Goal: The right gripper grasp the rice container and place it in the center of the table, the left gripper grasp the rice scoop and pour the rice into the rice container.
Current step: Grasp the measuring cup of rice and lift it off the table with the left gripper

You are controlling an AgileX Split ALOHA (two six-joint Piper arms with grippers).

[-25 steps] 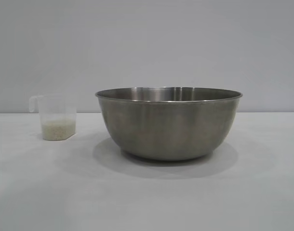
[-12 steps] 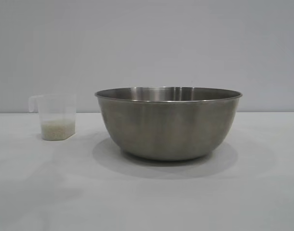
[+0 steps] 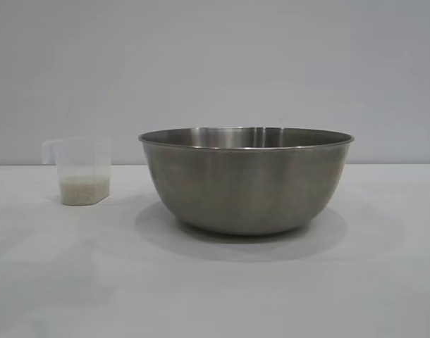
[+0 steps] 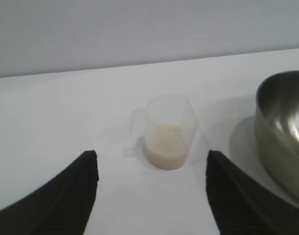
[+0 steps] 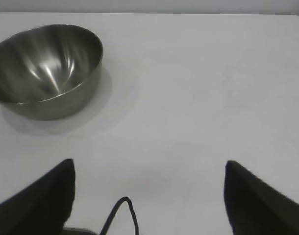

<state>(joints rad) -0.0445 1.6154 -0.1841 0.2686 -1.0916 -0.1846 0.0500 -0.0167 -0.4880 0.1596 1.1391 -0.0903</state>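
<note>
The rice scoop, a small translucent plastic cup with a loop handle at its rim, stands upright on the table ahead of the left gripper, centred between its spread jaws and apart from both. The rice fills its lower part as a pale layer. The rice container (a wide brushed-steel bowl, empty inside) sits upright beside the scoop, beyond one jaw, and well ahead of the right gripper, whose jaws also stand apart.
</note>
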